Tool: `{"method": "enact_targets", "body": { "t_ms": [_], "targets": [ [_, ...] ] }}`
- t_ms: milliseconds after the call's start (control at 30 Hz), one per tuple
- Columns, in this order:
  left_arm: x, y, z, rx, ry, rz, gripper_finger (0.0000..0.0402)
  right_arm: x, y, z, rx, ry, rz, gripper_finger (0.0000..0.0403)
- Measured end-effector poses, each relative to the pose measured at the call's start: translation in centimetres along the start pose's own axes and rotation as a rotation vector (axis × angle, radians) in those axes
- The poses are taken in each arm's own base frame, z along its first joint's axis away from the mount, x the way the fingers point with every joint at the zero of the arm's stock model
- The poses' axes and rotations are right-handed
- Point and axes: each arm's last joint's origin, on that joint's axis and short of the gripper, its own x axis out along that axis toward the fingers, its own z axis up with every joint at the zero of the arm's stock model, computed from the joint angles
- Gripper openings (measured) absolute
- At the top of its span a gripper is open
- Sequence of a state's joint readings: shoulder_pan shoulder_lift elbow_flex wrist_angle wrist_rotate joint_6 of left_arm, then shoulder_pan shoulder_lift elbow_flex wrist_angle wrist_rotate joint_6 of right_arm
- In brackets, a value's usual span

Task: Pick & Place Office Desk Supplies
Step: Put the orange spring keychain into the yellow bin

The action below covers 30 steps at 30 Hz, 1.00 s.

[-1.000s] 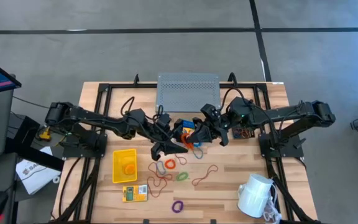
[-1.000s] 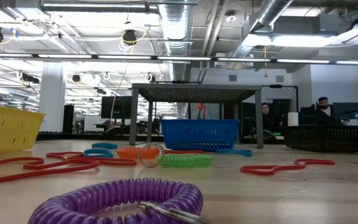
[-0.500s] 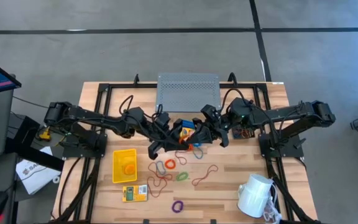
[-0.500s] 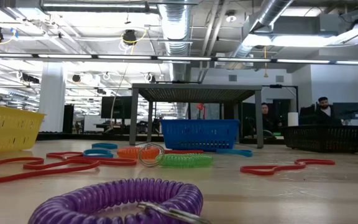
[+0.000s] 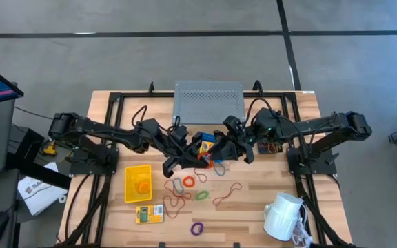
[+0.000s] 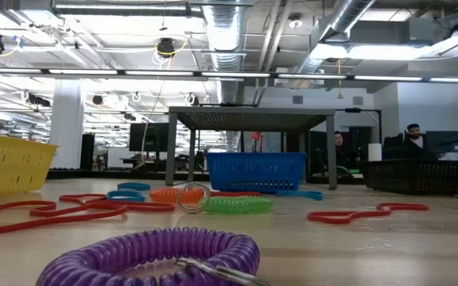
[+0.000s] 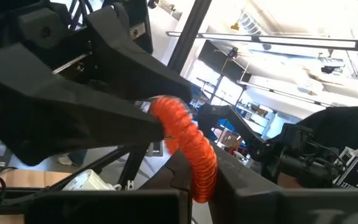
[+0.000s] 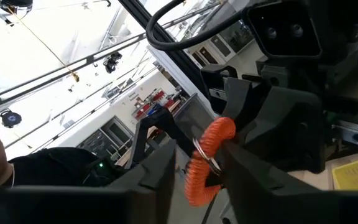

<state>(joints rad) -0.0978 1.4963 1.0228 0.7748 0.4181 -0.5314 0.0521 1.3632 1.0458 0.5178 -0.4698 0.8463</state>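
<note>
Midair, left tool (image 7: 194,186) pinching orange coil loop (image 7: 188,146), right tool (image 8: 197,171) loosened.

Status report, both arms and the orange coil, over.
Left gripper shut on orange coil, mid-table by blue bin. Right gripper opposite it, coil between its fingers, grip unclear. No obstruction seen.

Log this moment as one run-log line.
phase: handover above table centre | left gripper: shut on orange coil loop | right gripper: opening, loop between its fingers
</note>
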Motion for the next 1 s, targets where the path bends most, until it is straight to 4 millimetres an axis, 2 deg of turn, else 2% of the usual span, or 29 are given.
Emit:
{"method": "enact_targets", "body": {
  "t_ms": [167, 300, 567, 800, 1000],
  "targets": [
    [-0.3, -0.6, 0.7, 0.011, -0.017, -0.010, 0.0010, 0.0, 0.0, 0.0, 0.003, -0.001, -0.001, 0.0212],
    [-1.0, -1.4, 1.6, 0.040, -0.003, -0.004, 0.0010, 0.0, 0.0, 0.1, 0.041, -0.037, -0.027, 0.0243],
    [-2.7, -3.1, 2.9, 0.023, 0.080, 0.041, 0.0009, 0.0, 0.5, 0.5, 0.013, -0.087, 0.016, 0.0234],
    [-5.1, -4.8, 3.7, -0.027, 0.199, 0.105, 0.0008, -0.2, 1.2, 1.2, 0.022, -0.142, 0.094, 0.0222],
    [-7.7, -6.0, 3.7, -0.067, 0.318, 0.224, 0.0008, -0.4, -0.2, 0.7, 0.094, -0.003, 0.025, 0.0213]
  ]
}}
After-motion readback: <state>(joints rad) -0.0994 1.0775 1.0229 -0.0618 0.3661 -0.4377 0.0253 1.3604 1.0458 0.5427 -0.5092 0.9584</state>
